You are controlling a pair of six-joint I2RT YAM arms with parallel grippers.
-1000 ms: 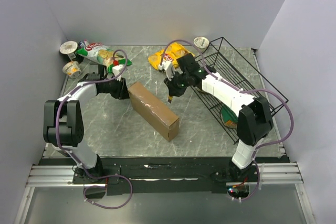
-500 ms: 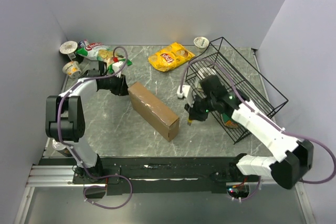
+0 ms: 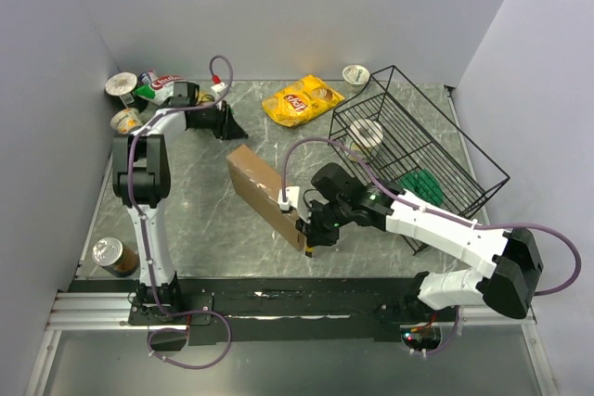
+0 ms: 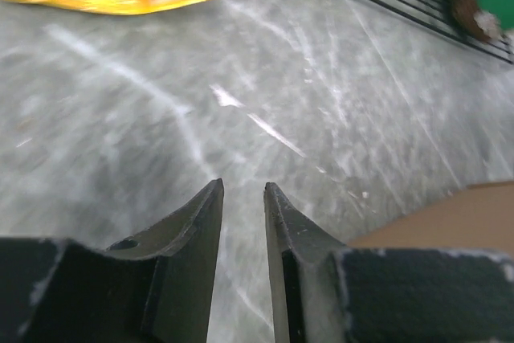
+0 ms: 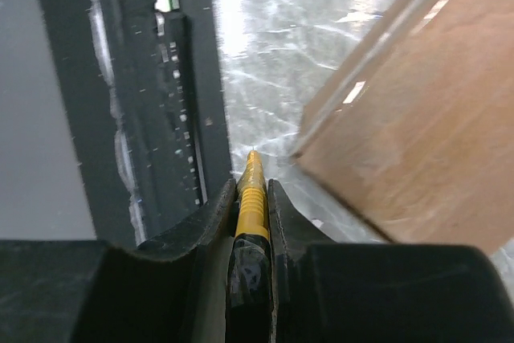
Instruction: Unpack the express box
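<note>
The express box (image 3: 269,194), plain brown and shut, lies diagonally in the middle of the table. My right gripper (image 3: 309,240) is at its near right end, shut on a slim yellow tool (image 5: 253,186). The tool's tip points at the table just beside the box's corner (image 5: 418,118). My left gripper (image 3: 234,127) hovers just behind the box's far end, its jaws a little open with nothing between them (image 4: 242,189). An edge of the box (image 4: 450,218) shows at the lower right of the left wrist view.
A yellow chip bag (image 3: 302,99) lies at the back centre. The black wire basket (image 3: 436,136) at the right holds a cup (image 3: 365,132) and a green pack (image 3: 422,183). Cups (image 3: 127,121) and a green snack bag (image 3: 162,83) sit back left, a can (image 3: 109,255) front left.
My right arm swung from near the yellow bag down to the box's near end, carrying the yellow tool. My left gripper drew back from the box's far end and opened slightly.
</note>
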